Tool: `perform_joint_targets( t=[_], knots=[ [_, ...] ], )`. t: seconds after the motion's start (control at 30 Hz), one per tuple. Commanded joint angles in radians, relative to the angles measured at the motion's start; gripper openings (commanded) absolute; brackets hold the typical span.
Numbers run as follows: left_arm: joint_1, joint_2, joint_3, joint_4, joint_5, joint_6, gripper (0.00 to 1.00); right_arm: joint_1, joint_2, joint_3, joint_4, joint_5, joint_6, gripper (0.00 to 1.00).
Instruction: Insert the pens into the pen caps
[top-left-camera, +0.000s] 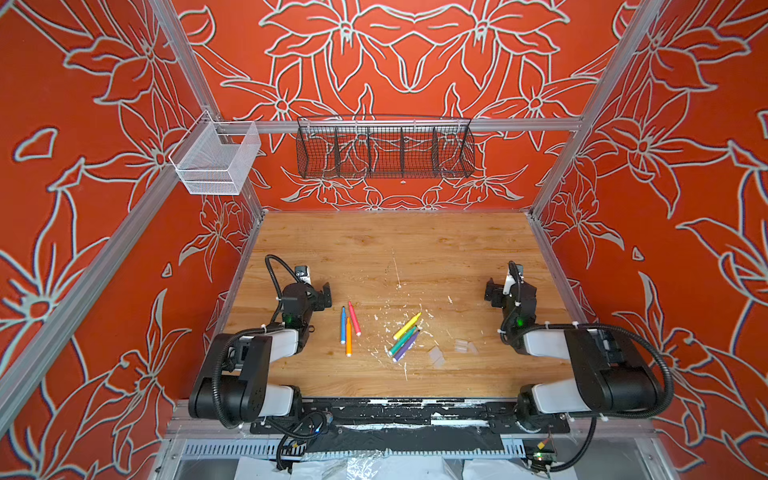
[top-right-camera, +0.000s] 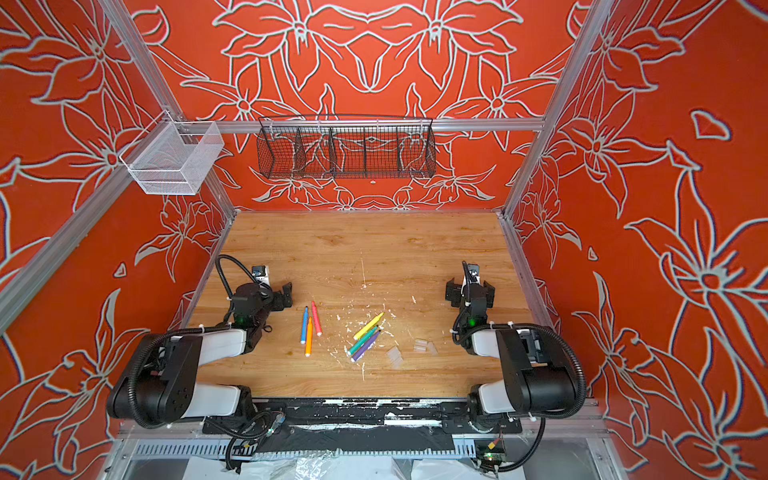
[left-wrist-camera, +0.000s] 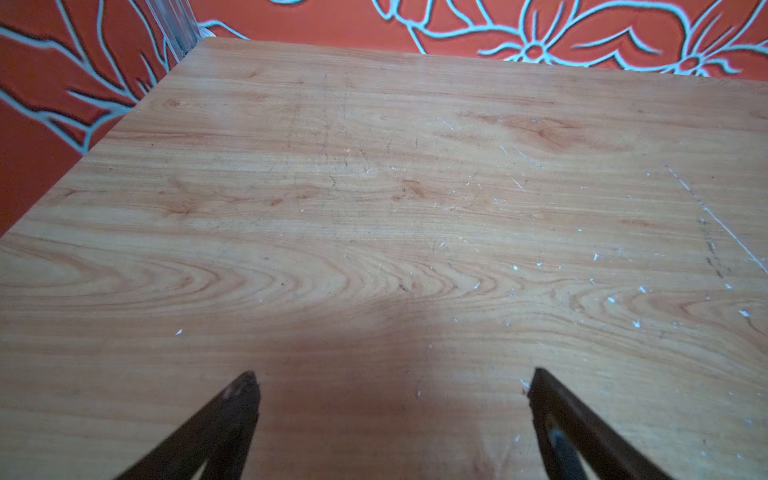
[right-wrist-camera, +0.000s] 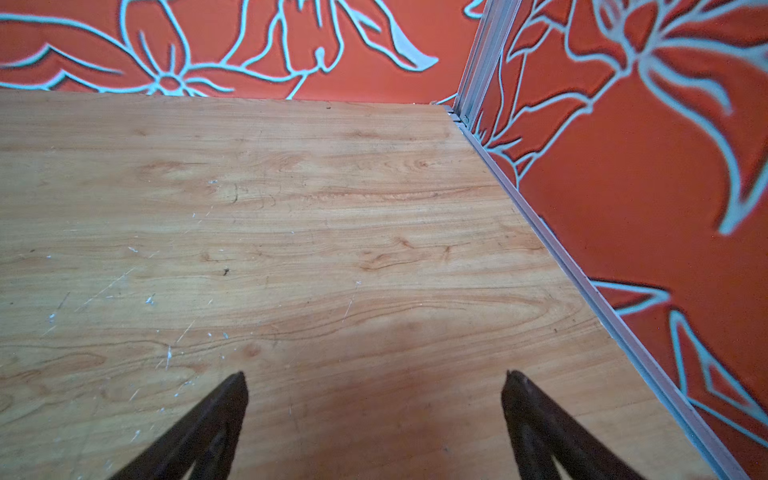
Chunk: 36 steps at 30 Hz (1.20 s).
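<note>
Table bears pens between left gripper and right gripper.

Top views: high above the near edge, looking down over the whole tabletop to the back wall; nearly identical.
Left wrist: low, facing past the left claw to the far left corner.
Right wrist: low, facing past the right claw to the far right corner.
Shared: far tabletop and back wall.

Glassy pen caps just right of purple pen: too faint to count in both top views. Fingers of left gripper, right gripper: cut off at view edge.
</note>
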Motion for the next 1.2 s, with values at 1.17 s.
perform_joint_targets(
  t=[1.17],
  knots=[
    [-0.009,-0.171,0.028,-0.151,0.102,0.054,0.98,0.007,-0.448,0.012,-0.442,0.097,0.182,0.98]
  ],
)
